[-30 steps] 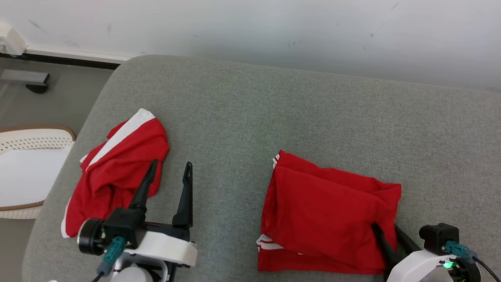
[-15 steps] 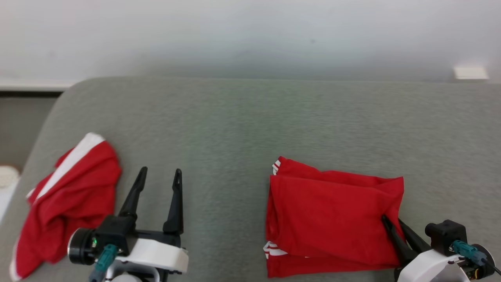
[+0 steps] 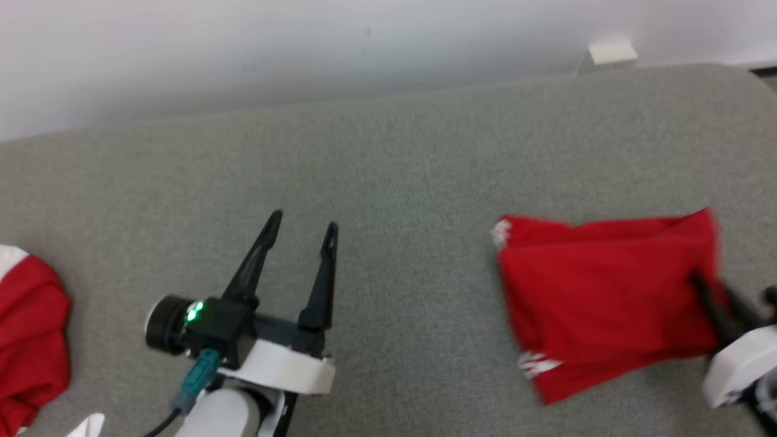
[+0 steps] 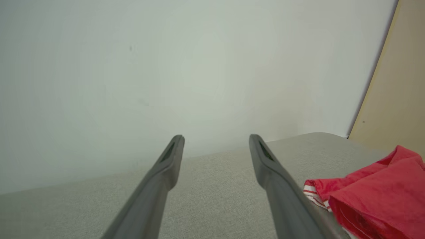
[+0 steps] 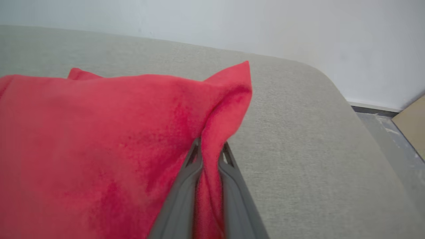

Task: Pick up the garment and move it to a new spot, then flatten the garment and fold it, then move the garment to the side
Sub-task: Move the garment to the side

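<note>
Since the red garment [image 3: 607, 291] already lies as a compact, roughly rectangular bundle with white-striped hems showing at its left end, the step in hand seems to be the last one: shifting it to the side. It sits on the right part of the grey cushion [image 3: 388, 182], well apart from the wall [image 3: 243, 48], with its right-hand end gathered up into a peak. That peak is there because the right gripper [image 3: 703, 284] is pinching it. In the right wrist view the two dark fingers [image 5: 181, 196] stand close together with a ridge of red cloth squeezed between them, and the fabric fans out to the left from that pinch. Taking the bundle by one edge rather than the middle probably lets it be dragged or lifted with the layers trailing behind. The risk, I judge, is that the lower layers slide apart, since only the cloth at the pinch is secured and one striped hem already pokes out below. The head view is blurred on that side, so I cannot tell whether the rest of the bundle rests on the cushion or is partly lifted.

The left gripper [image 3: 303, 220] hovers over bare cushion to the left of the bundle, fingers spread wide, holding nothing and pointing toward the wall. Parked there it is clear of the cloth's path, yet near enough to press a layer down if needed.

A second red-and-white garment [image 3: 30, 340] lies crumpled at the far left, well apart from both grippers and likely no part of this move.
</note>
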Available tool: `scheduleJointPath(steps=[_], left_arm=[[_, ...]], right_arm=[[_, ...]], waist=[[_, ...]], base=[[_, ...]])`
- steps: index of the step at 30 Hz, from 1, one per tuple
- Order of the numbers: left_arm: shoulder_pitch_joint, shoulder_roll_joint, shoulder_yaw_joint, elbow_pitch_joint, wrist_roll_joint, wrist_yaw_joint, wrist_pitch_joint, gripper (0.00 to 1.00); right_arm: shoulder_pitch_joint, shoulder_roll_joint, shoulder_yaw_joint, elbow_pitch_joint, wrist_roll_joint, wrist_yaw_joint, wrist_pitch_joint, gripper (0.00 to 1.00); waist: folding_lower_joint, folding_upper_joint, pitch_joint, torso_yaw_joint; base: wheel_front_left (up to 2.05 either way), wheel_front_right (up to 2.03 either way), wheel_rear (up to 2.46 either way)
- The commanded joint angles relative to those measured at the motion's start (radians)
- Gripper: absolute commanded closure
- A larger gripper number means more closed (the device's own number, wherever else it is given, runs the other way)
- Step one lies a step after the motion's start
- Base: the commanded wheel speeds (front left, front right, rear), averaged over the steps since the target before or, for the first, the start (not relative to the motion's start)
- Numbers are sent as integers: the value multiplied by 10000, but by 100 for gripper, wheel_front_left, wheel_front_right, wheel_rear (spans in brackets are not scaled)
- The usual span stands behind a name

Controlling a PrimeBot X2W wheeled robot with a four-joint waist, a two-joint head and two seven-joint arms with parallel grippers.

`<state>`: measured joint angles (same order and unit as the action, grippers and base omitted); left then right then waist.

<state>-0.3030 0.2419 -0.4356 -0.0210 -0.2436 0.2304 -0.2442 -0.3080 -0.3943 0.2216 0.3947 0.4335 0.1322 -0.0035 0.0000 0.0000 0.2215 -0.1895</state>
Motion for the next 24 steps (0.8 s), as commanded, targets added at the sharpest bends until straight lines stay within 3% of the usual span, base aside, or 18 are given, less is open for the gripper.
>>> scheduleJointPath(steps=[1,9,15,17,18,19,24], left_arm=[[-333,14,-66,-122,230,-71,61,0],[-1660,-194,-631,-473,688,-444,163,0],[-2259,-300,-805,-468,862,-593,112,0],[-2368,-295,-804,-420,881,-628,88,0],[-2405,-283,-797,-394,880,-613,68,0],[-2428,-265,-778,-382,868,-615,49,0],[-2071,-185,-619,-195,648,-473,-17,0]], right_arm=[[-409,-389,-272,245,-12,-31,-150,100],[-1611,-2376,-1929,2324,-475,-32,-602,100],[-2341,-2605,-2786,3579,-676,-31,-1018,100],[-2633,-2550,-3080,3999,-884,-31,-1198,56],[-2714,-2469,-3180,4152,-978,-31,-1326,9],[-2791,-2433,-3270,4293,-1117,-31,-1468,0],[-2610,-1943,-3841,4782,-1462,-31,-2097,0]], waist=[[0,0,841,115],[0,0,2290,687],[0,0,2813,910],[0,0,2887,921],[0,0,2897,924],[0,0,2901,923],[0,0,2548,859]], base=[[0,0,0],[0,0,0],[0,0,0],[0,0,0],[0,0,0],[0,0,0],[0,0,0]])
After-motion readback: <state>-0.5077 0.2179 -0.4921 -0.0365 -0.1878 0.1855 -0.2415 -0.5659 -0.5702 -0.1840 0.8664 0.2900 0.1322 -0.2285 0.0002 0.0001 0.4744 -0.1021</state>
